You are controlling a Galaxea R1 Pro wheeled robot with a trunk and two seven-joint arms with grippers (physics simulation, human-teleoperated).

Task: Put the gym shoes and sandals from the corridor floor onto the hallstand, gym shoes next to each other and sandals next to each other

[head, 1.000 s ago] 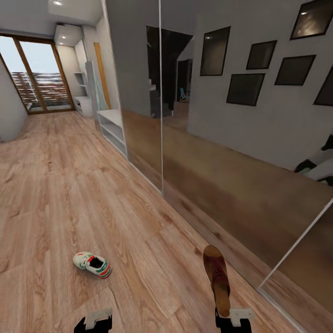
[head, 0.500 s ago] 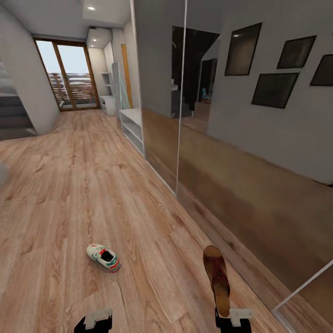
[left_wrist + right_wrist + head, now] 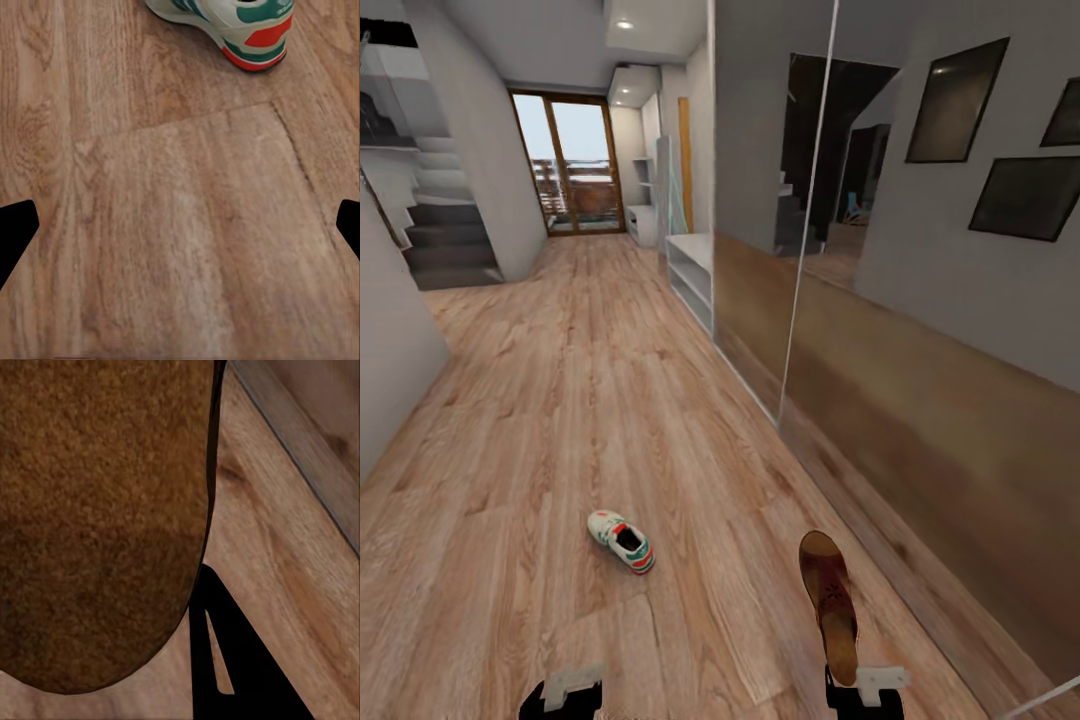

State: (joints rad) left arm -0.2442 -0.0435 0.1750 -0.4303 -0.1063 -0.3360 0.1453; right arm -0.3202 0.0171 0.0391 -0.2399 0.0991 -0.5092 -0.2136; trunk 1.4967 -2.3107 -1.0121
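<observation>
So the whole head view has swung since a second ago, meaning the camera and base turned, not the stuff. The corridor floor (image 3: 560, 400) now runs straight up the middle of the frame, a staircase has come in at upper left, and the mirrored wall is pushed over to the right side. The glass door has slid from far upper left toward upper centre. My read: the robot is lining itself up with the corridor to carry things down it.

A pale low shelf unit (image 3: 693, 268) sits along the wall in the upper middle, well away; can't say from here if it's the hallstand or the plain bench.

The sandal (image 3: 830, 605) sits lower right, same spot in frame as before, its heel end at the right gripper (image 3: 865, 690), which I'd say is clamped on it. One gym shoe (image 3: 621, 541) lies on the floor, lower centre, now further right in frame. The left gripper (image 3: 563, 692) at bottom left hangs spread and empty, near that shoe.
</observation>
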